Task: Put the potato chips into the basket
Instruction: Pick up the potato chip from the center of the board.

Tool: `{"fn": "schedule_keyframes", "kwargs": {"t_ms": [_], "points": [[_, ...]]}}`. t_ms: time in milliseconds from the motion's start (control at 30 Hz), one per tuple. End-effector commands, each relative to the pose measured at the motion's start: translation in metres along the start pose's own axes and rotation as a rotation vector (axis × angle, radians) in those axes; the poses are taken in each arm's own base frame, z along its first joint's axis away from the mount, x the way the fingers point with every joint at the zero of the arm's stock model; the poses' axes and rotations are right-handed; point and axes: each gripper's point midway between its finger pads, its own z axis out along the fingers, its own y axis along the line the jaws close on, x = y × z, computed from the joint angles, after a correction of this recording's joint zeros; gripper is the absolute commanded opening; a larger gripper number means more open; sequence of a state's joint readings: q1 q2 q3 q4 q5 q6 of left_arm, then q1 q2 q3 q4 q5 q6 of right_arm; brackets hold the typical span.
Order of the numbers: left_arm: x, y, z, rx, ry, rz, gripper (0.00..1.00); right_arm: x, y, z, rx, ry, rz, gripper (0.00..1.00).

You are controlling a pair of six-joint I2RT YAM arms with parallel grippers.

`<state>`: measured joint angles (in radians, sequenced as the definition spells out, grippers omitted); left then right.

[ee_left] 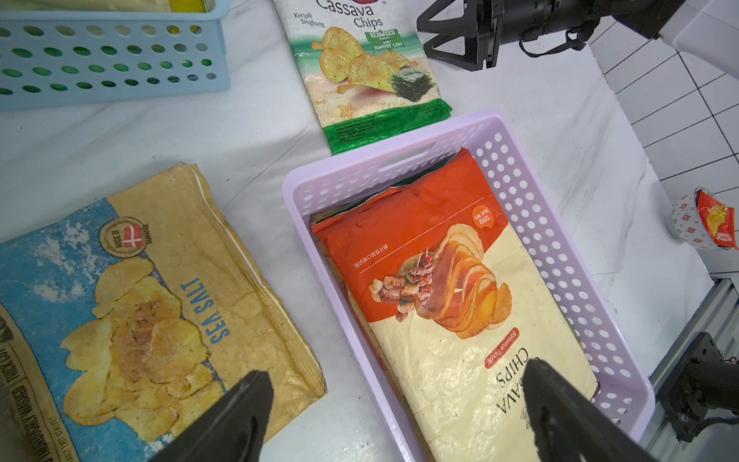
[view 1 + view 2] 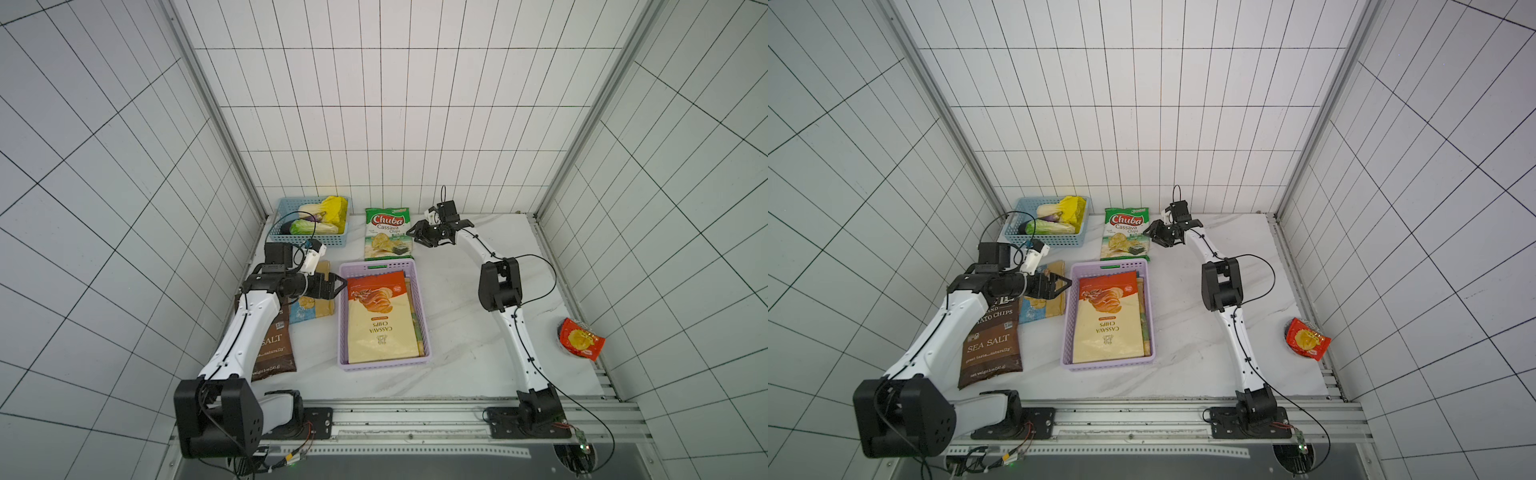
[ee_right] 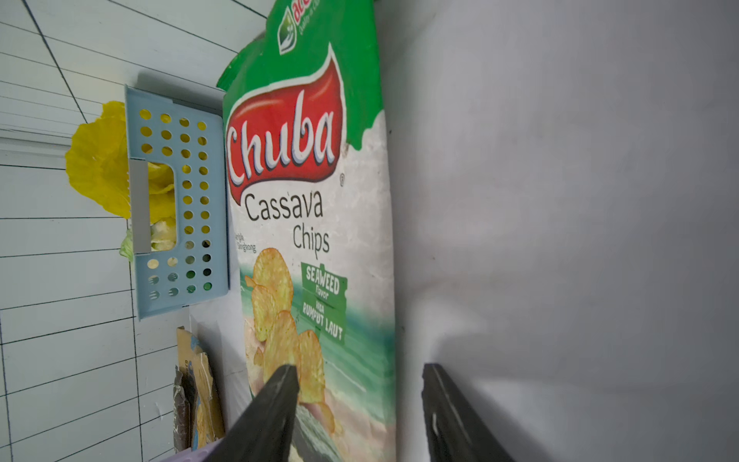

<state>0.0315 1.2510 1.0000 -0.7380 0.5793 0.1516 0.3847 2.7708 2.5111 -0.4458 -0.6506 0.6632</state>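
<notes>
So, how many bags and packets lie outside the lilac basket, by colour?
Green bag: 1
Tan bag: 1
Brown bag: 1
Red packet, small, on a cup: 1
Total: 4

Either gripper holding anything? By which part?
Nothing held. Left gripper open above a side wall of the lilac basket. Right gripper open, astride a long edge of the Chuba bag.
</notes>
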Motion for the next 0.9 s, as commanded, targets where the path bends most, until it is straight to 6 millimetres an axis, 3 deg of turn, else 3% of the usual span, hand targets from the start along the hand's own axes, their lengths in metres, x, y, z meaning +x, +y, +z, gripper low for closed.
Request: {"fn": "schedule_keyframes", "kwargs": {"t_ms": [0, 233, 533, 667, 867], "points": [[0.001, 0.001, 0.003, -0.003, 0.006, 0.015, 0.96, 0.014, -0.005, 0.020, -0.008, 0.038, 0.034, 0.51], [0.000, 0.000, 0.000, -0.006, -0.004, 0.020, 0.96, 0.013, -0.008, 0.022, 0.007, 0.017, 0.037, 0.36], [-0.001, -0.001, -0.002, -0.009, -0.008, 0.021, 0.96, 0.000, 0.003, 0.007, 0.032, -0.041, -0.011, 0.00], [-0.002, -0.002, -0.004, -0.013, -0.016, 0.025, 0.96, -0.012, 0.022, -0.014, 0.036, -0.084, -0.066, 0.00], [-0.003, -0.004, -0.007, -0.011, -0.025, 0.030, 0.96, -0.034, 0.066, -0.064, 0.023, -0.165, -0.158, 0.00]]}}
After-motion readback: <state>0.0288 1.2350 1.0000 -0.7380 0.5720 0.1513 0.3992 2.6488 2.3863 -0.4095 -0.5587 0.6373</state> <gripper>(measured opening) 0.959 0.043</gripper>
